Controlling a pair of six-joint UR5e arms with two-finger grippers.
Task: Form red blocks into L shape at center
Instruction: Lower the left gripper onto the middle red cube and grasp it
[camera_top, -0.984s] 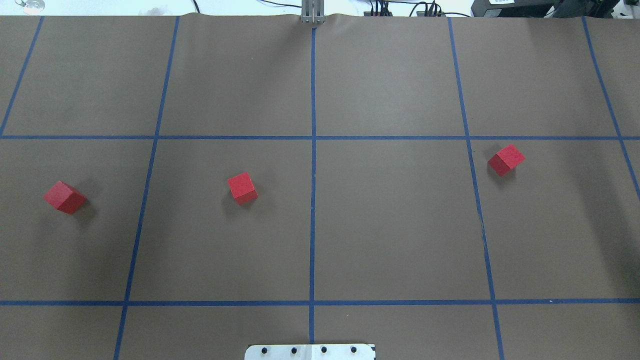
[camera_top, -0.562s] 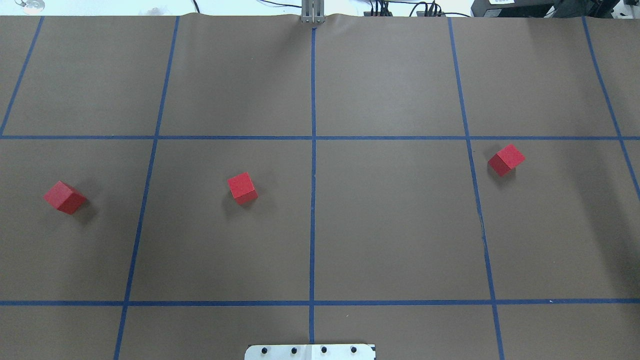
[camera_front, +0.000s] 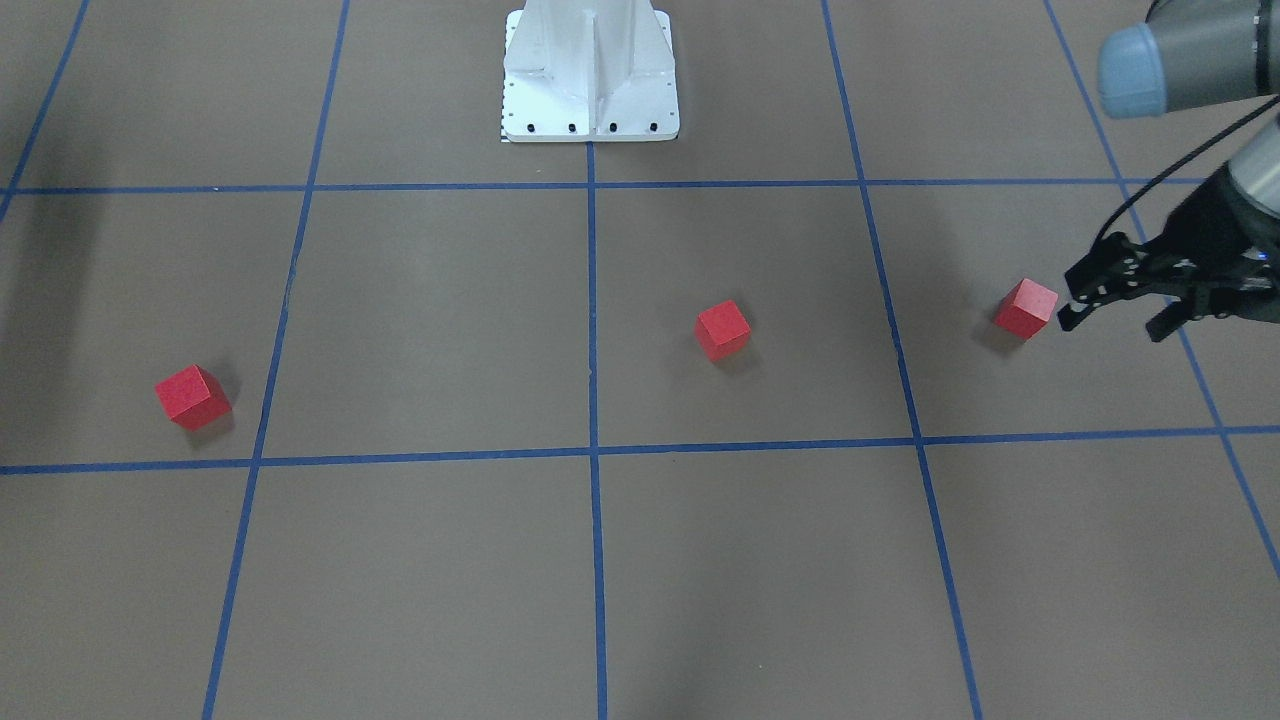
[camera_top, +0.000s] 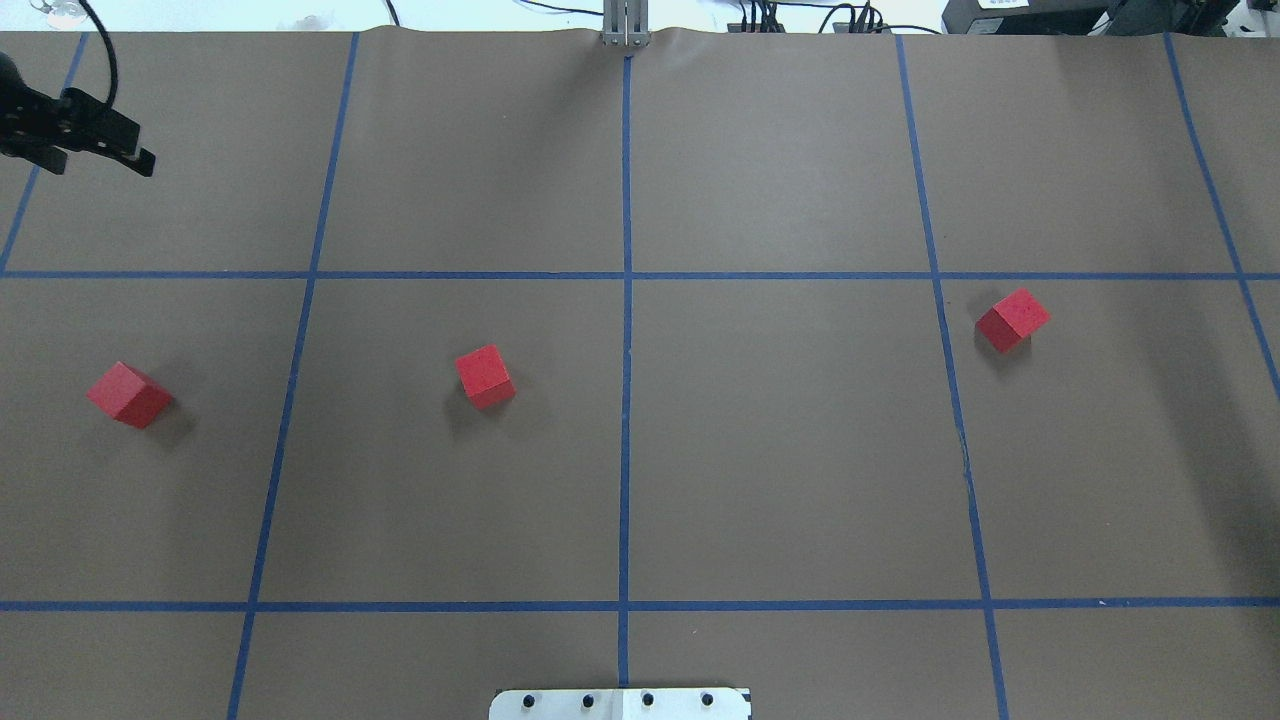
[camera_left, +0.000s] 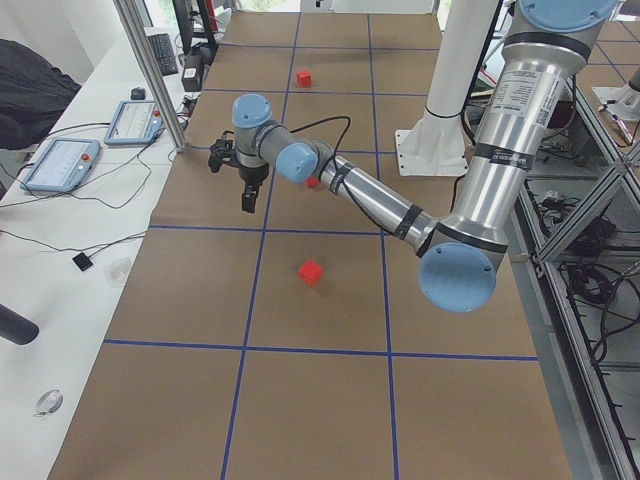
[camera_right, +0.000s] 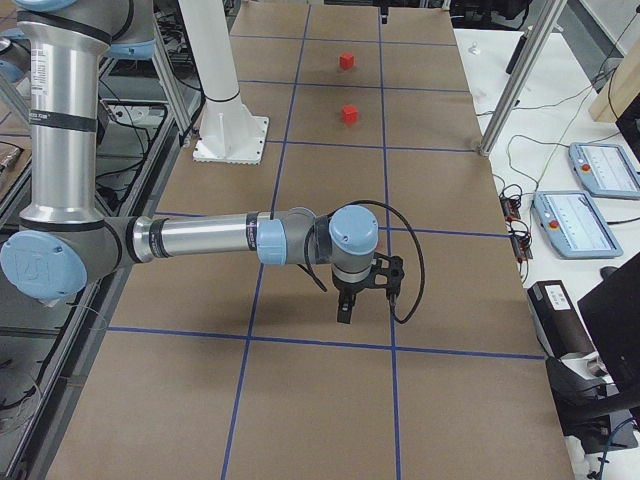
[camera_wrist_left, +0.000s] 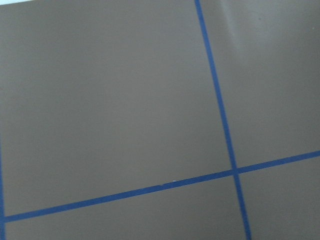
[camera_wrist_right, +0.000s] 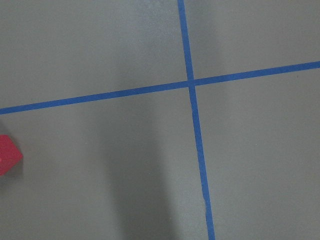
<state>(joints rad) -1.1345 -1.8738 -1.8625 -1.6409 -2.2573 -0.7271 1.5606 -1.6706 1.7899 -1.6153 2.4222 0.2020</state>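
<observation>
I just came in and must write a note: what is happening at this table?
No block is held yet. The three red blocks lie apart on the table, none touching, so there is no L. The left gripper hangs open and empty above the table's left end. The right gripper hangs open over the right end.

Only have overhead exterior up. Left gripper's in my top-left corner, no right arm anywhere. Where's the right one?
Observer: The exterior right view shows the right gripper hanging above the table, near the table's end on the robot's right.
Operator: Any block near it?
Observer: Its wrist camera catches one red block at the frame's left edge.
Operator: Left gripper high or low?
Observer: The exterior left view shows the left gripper raised off the table, fingers pointing down, empty.
</observation>
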